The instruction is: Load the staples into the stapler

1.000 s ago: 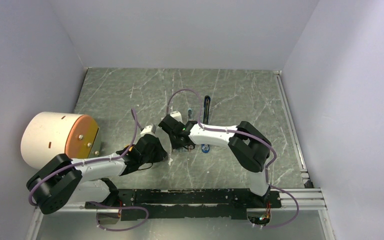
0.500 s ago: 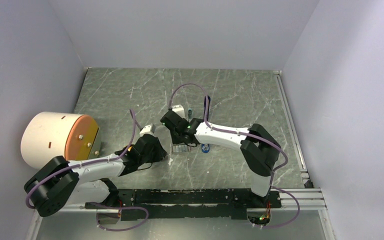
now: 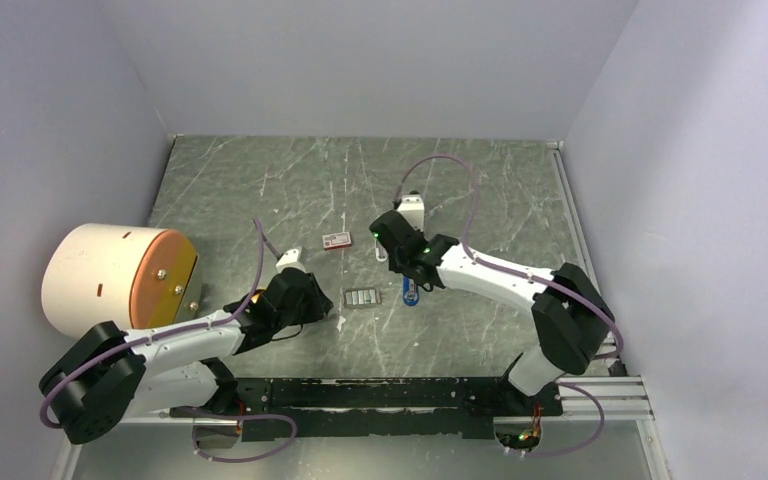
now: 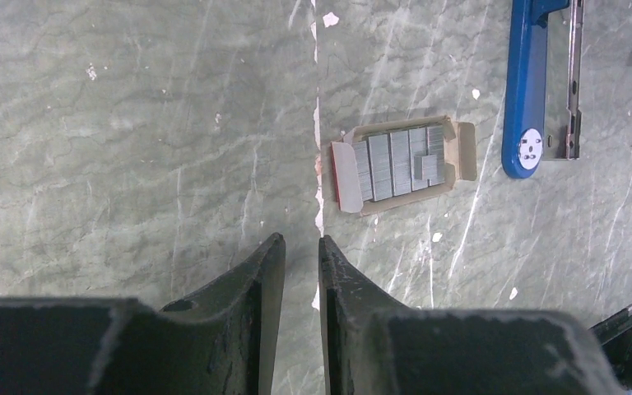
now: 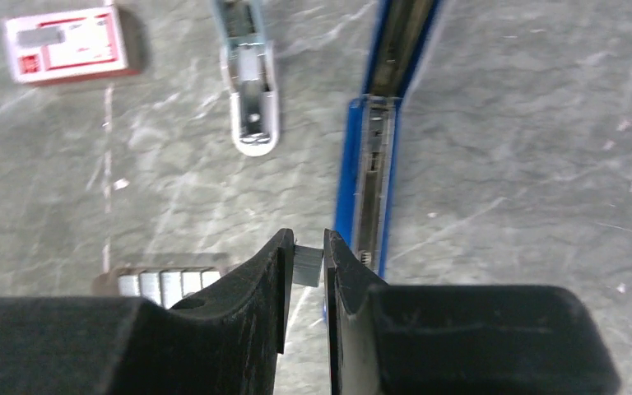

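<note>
Grey-green marbled tabletop, both arms reaching in from the near edge.

Right gripper: clenched on a small grey staple strip, pinched right at the fingertips. On my right wrist feed the strip hangs just beside the left rail of the stapler. I can't tell whether it touches. The stapler lies opened out flat, bright blue channel at the near end, black part running off at the far end.

Left gripper: released, jaws a narrow slit apart with nothing between them and bare table showing through the gap. It is near the tray, apart from it.

Staples: grey rows side by side in an open brown card tray, red flap at one end, one short piece loose on top. The tray sits between the two grippers, just beside the stapler's rounded blue end, not touching.

Also noted: red-and-white box and pale blue-grey piece, both beyond the tray. White drum with orange face at the left edge.
</note>
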Action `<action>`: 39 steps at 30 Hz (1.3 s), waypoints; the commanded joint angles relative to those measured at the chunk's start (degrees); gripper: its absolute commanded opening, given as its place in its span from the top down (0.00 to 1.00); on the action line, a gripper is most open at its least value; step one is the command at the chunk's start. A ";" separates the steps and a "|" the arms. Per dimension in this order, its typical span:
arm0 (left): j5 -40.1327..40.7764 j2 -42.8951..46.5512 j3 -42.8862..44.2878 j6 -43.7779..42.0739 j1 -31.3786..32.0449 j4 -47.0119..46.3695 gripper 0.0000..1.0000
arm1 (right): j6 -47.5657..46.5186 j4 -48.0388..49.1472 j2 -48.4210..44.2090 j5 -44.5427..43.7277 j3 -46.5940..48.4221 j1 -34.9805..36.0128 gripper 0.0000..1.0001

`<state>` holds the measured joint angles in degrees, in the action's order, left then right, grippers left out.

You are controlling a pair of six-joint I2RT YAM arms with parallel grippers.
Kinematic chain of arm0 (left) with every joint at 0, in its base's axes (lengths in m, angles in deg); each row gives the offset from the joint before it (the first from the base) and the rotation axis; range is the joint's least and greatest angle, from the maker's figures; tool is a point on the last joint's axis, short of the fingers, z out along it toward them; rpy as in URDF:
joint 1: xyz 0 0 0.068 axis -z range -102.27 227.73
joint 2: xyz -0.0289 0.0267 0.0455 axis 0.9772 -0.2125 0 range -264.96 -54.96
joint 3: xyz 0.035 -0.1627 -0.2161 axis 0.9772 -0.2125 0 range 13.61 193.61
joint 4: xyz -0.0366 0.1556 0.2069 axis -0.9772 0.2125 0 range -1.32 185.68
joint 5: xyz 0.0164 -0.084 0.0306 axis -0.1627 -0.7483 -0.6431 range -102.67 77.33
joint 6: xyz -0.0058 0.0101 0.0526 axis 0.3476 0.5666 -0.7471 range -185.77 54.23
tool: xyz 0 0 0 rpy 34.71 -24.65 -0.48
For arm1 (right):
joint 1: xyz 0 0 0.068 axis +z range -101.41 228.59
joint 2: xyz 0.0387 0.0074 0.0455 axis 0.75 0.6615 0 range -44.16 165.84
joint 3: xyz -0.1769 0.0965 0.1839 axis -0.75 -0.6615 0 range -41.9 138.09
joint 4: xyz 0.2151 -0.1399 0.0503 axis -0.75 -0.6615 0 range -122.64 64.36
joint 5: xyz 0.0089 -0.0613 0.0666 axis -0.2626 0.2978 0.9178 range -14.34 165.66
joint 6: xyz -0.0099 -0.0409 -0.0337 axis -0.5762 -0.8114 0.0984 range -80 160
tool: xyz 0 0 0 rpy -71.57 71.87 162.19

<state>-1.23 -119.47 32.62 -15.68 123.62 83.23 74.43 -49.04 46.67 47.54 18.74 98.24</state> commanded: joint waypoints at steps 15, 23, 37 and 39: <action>2.27 0.46 0.80 -0.60 -0.28 1.85 0.73 | -8.31 15.28 -3.97 2.57 -11.19 -7.86 0.77; 2.04 -0.68 1.07 -0.38 -0.27 1.33 0.73 | -9.75 17.16 -3.99 5.16 -12.42 -8.38 0.77; 2.33 -0.05 1.12 -0.34 -0.30 1.84 0.73 | -11.38 17.54 -3.19 5.95 -13.17 -8.80 0.77; 2.52 0.13 1.17 -0.34 -0.30 2.02 0.73 | -11.28 17.47 -3.20 6.02 -13.33 -8.78 0.77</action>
<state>-0.20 -119.84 32.62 -15.66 123.62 85.13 63.88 -32.76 43.96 53.61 6.19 89.89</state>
